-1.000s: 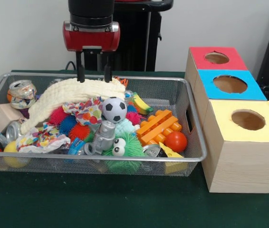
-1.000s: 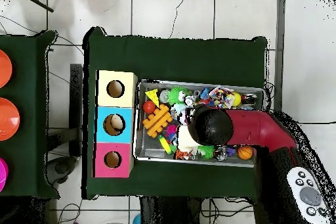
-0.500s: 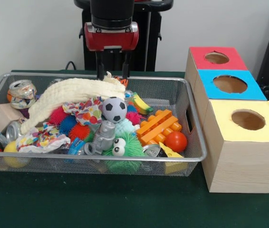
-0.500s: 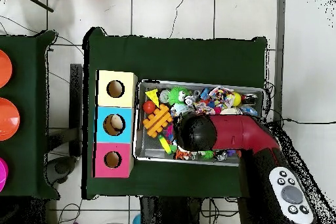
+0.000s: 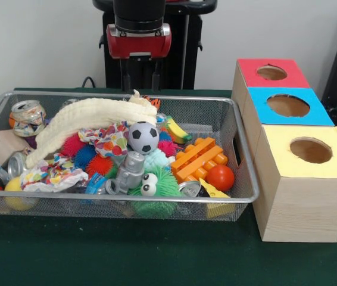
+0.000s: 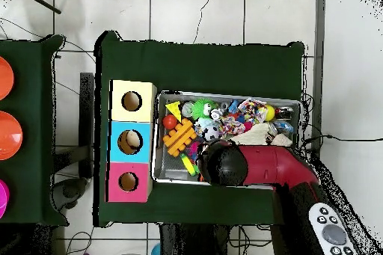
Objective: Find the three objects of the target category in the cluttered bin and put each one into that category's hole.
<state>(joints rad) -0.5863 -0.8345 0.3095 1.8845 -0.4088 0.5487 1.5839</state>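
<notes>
The red-and-black gripper [image 5: 139,82] hangs above the wire-mesh bin's [image 5: 240,156] far rim, fingers parted, holding nothing. Just below its tips, the long cream knitted cloth [image 5: 85,119] lies draped over the toy clutter.

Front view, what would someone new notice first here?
Likely the wire mesh bin heaped with bright toys, a long cream cloth draped over the pile beside a soccer ball. Right of it stand three wooden boxes topped red, blue and yellow, each with a round hole. The red end effector hangs above the bin's back edge.
</notes>
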